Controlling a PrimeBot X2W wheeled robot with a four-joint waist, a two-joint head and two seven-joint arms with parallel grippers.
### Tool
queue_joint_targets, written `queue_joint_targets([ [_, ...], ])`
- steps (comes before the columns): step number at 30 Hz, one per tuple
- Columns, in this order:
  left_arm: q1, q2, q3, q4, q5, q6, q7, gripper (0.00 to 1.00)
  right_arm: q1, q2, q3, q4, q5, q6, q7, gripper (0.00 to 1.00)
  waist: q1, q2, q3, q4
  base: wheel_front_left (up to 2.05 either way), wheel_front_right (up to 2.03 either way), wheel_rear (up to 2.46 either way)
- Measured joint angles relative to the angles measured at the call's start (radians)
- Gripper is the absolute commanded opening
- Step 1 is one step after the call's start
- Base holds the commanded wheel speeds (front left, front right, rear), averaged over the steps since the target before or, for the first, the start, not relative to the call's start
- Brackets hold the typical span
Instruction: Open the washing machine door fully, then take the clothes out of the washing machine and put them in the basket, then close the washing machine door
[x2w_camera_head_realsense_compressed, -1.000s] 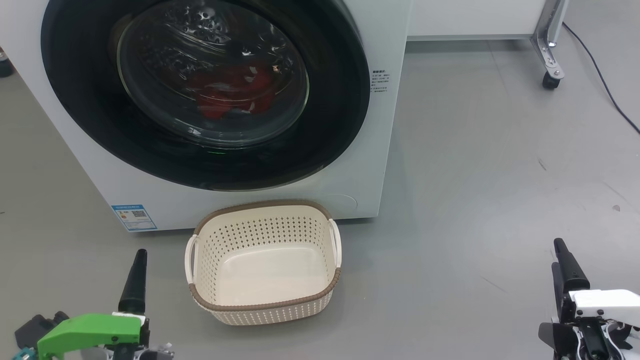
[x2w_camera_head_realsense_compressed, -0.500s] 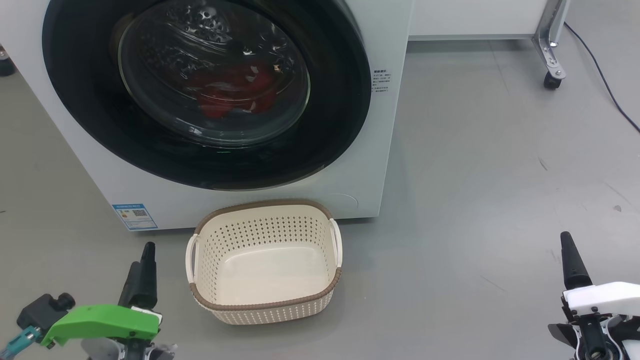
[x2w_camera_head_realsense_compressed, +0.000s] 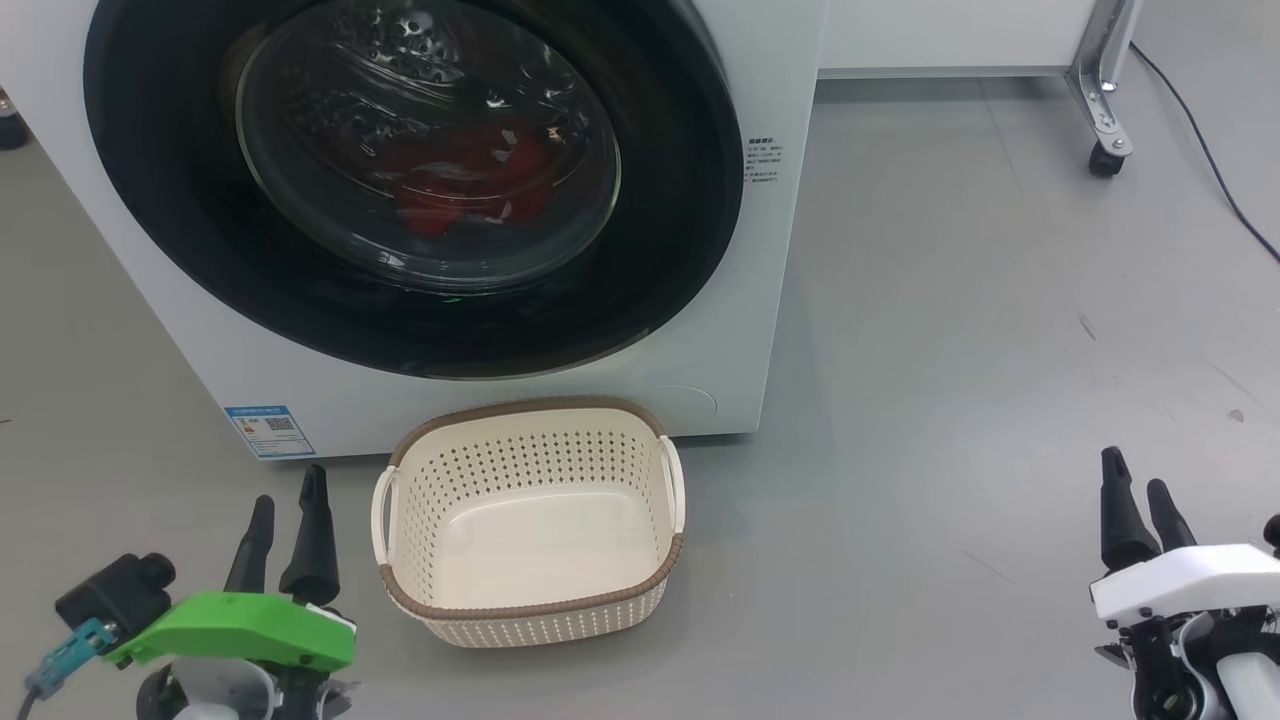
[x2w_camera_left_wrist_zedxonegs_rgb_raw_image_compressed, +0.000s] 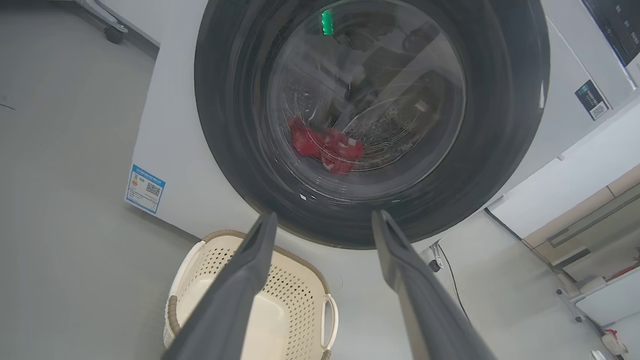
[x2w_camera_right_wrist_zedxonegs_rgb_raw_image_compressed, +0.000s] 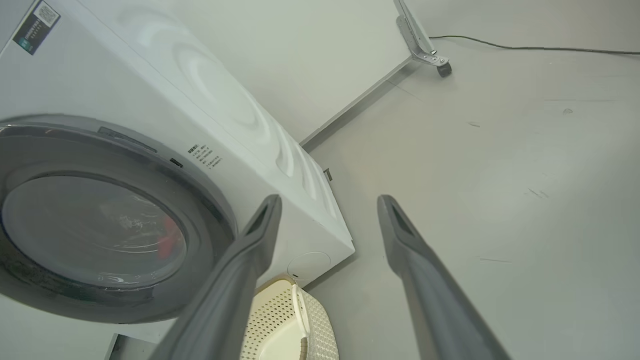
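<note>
Either side of the basket (x2w_camera_head_realsense_compressed: 530, 408): left claw (x2w_camera_head_realsense_compressed: 288, 487) released, right claw (x2w_camera_head_realsense_compressed: 1131, 470) released, washing machine door (x2w_camera_head_realsense_compressed: 420, 170) closed.

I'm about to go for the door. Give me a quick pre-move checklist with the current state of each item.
1. Access to the large round glossy black door: ok, it sits shut on the white boxy washing machine with nothing touching it.
2. Hands free: ok, left gripper and right gripper are both open and empty.
3. Grip point on the door: cannot tell, no handle shows plainly.
4. Bright red clothes inside: ok, seen through the door's window.
5. Small cream perforated basket ready: ok, empty, on the grey floor before the washer.
6. Door swing clears the basket: cannot tell.
</note>
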Motion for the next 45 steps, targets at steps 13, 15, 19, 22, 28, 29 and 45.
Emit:
queue_joint_targets([
  [13,0.0,-0.002,-0.04,-0.01,0.213,0.042,-0.047,1.0,-0.008,-0.021,0.084,-0.001,-0.211,-0.038,-0.049,1.0,0.0,0.0,0.004,0.001,0.0,0.0,0.0],
  [15,0.0,-0.003,-0.042,-0.01,0.227,0.045,-0.048,1.0,-0.01,-0.022,0.09,-0.001,-0.225,-0.043,-0.052,1.0,0.0,0.0,0.005,0.002,0.0,0.0,0.0],
  [19,0.0,-0.004,-0.053,-0.011,0.284,0.057,-0.059,1.0,-0.016,-0.025,0.112,-0.001,-0.279,-0.051,-0.062,1.0,0.0,0.0,0.006,0.003,0.0,0.0,0.0],
  [22,0.0,-0.008,-0.065,-0.01,0.336,0.067,-0.076,1.0,-0.02,-0.029,0.132,-0.001,-0.335,-0.06,-0.079,1.0,0.0,0.0,0.008,0.003,0.0,0.0,0.0],
  [28,0.0,-0.012,-0.075,-0.007,0.412,0.08,-0.093,1.0,-0.02,-0.032,0.162,0.0,-0.409,-0.068,-0.102,1.0,0.0,0.0,0.01,0.004,0.0,0.0,0.0],
  [29,0.0,-0.012,-0.076,-0.006,0.427,0.08,-0.099,1.0,-0.02,-0.032,0.168,0.0,-0.423,-0.069,-0.105,1.0,0.0,0.0,0.01,0.004,0.0,0.0,0.0],
  [45,0.0,-0.026,-0.099,0.021,0.568,0.107,-0.137,1.0,-0.022,-0.035,0.205,-0.005,-0.57,-0.087,-0.144,1.0,0.0,0.0,0.016,0.002,0.0,0.0,0.0],
])
